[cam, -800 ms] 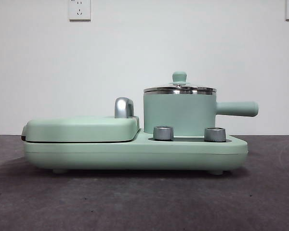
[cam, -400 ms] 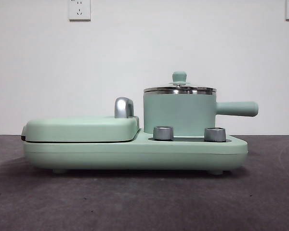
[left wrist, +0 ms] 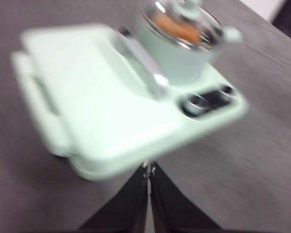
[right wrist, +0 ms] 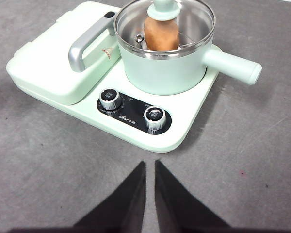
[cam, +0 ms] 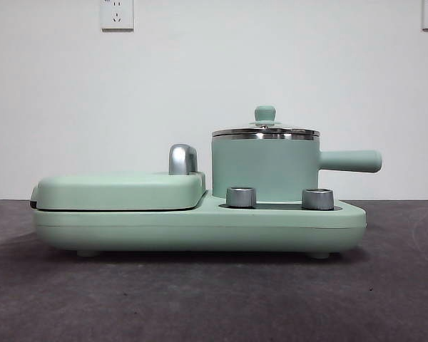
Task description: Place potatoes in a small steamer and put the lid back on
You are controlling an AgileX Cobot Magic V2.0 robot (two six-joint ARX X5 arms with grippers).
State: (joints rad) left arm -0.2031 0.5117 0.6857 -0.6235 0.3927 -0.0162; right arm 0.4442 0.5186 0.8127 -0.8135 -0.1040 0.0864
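The potato [right wrist: 161, 34] lies inside the small steamer [right wrist: 165, 68] under the lid [right wrist: 165, 22], the pot seated on the mint-green cooker base [right wrist: 184, 126] with its handle toward three o'clock in the front view, while the left gripper [left wrist: 148, 170] and right gripper [right wrist: 150, 167] hang empty, jaws nearly together, above the table [right wrist: 252, 170].

Small print on the black control panel [right wrist: 135, 112] is too tiny to read.
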